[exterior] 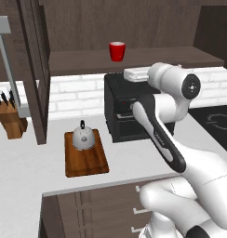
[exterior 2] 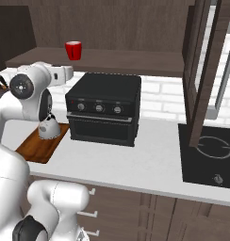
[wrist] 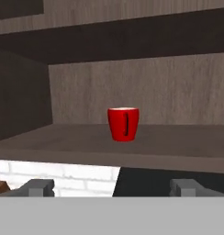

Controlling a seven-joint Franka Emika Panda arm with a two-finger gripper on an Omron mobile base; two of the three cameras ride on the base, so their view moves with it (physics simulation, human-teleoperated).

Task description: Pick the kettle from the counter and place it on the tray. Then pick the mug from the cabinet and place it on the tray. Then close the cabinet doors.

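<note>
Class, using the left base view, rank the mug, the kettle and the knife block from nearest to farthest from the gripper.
Measured from the open gripper, held above the oven's top:
1. Mug, just above it on the cabinet shelf.
2. Kettle, lower left, sitting on the tray.
3. Knife block, far left on the counter.

We see a bright red mug (wrist: 123,123) on the dark brown wooden cabinet (wrist: 132,147) shelf, and a silver-grey domed kettle (exterior: 82,138) with black knob on the reddish-brown wooden tray (exterior: 87,162).

A black oven (exterior 2: 103,109) sits beside a cooktop (exterior 2: 209,153); a knife block (exterior: 11,118) stands at the white brick wall (exterior: 73,93).
</note>
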